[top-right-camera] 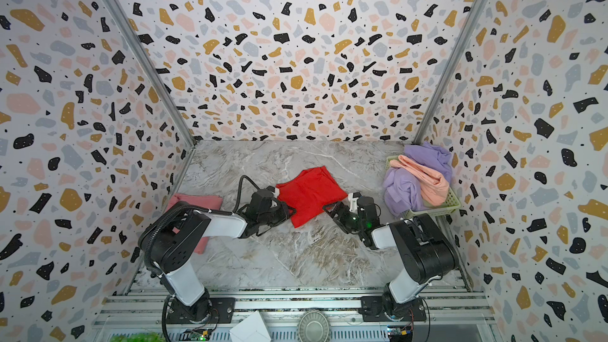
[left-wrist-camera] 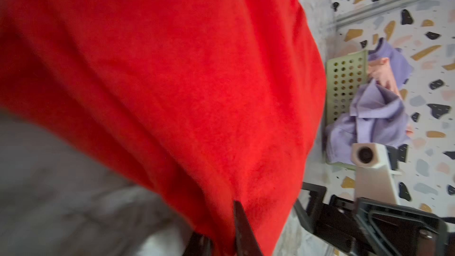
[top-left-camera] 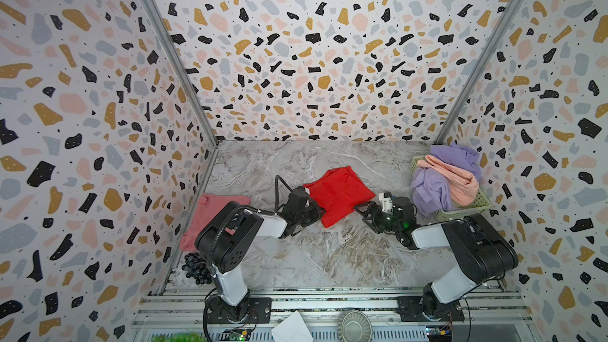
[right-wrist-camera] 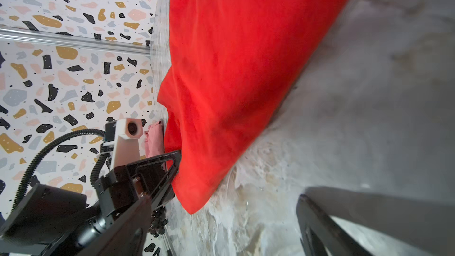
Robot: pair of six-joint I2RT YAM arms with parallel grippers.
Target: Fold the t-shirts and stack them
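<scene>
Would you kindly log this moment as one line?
left gripper: shut on red t-shirt edge | right gripper: open, beside it | basket: lavender t-shirt, peach t-shirt

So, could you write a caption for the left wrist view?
Left gripper pinches the red t-shirt at its edge; green basket beyond.

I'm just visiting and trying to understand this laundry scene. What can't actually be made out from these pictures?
- Pink shirt: in both top views the left arm covers much of it, so how it is folded is unclear.
- Grapes: partly behind that arm in a top view.
- Basket: purple cloth and peach cloth are heaped; how many shirts cannot be told.
- Red shirt: blurred in the left wrist view, running off its edges.
</scene>
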